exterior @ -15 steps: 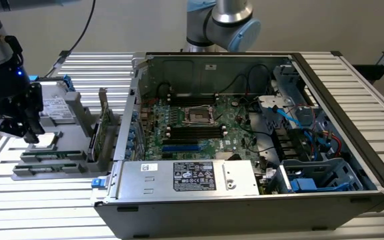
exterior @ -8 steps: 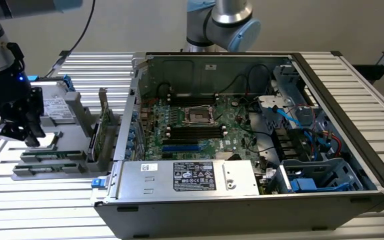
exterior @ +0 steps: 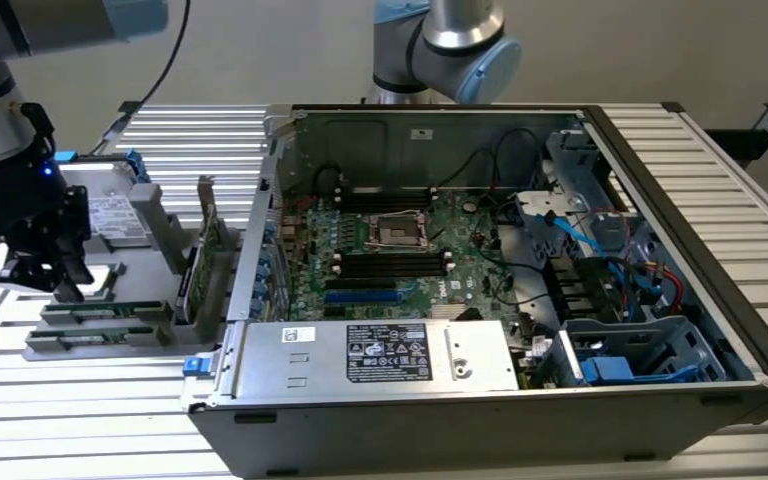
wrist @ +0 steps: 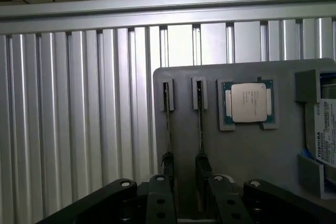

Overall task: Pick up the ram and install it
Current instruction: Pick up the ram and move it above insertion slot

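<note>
Soft, even light from above falls on the ribbed desk (exterior: 77, 400), with pale glare along its slats. The computer case (exterior: 491, 250) interior lies shadowed. In the wrist view the gripper (wrist: 185, 165) looks dark, nearly silhouetted.

A raised camera looks down at an angle, from mid-distance, over the slatted table (exterior: 704, 150) and the open computer case (exterior: 491, 250); the wrist camera hangs close above the grey parts tray (wrist: 247, 156), which both views share, at the exterior view's left.

Tray (wrist: 262, 150), side away from computer case (exterior: 253, 230): bare slatted table (exterior: 91, 400), open.
Tray, case side: upright expansion card (exterior: 205, 250) blocks.
On tray: ram sticks (exterior: 97, 312) stand edgewise.
</note>
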Controlling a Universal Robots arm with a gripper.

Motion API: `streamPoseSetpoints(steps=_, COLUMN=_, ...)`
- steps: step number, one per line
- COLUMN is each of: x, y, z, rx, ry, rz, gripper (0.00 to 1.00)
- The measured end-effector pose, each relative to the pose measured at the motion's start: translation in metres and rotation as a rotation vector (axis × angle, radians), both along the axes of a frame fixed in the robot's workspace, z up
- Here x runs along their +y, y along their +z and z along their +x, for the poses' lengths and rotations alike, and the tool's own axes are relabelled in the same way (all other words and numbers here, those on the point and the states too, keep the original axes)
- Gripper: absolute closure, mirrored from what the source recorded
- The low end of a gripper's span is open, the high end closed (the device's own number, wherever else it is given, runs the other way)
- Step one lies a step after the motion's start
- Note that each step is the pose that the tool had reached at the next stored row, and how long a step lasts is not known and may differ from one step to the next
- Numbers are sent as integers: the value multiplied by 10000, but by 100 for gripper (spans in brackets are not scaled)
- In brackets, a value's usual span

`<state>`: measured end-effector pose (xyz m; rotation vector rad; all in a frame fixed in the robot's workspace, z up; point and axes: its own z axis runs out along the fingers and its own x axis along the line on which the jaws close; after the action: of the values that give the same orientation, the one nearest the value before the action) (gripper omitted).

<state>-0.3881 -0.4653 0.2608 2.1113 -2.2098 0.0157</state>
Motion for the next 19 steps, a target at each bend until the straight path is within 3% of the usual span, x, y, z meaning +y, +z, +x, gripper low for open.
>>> streamPoseSetpoints(steps=9, x=-25, y=-123, z=-1, rx=83, ry=358, rz=0, gripper=69)
streamPoseSetpoints(steps=19, x=-49, y=-242, z=-1, rx=230, ry=940, rz=-1, gripper=69)
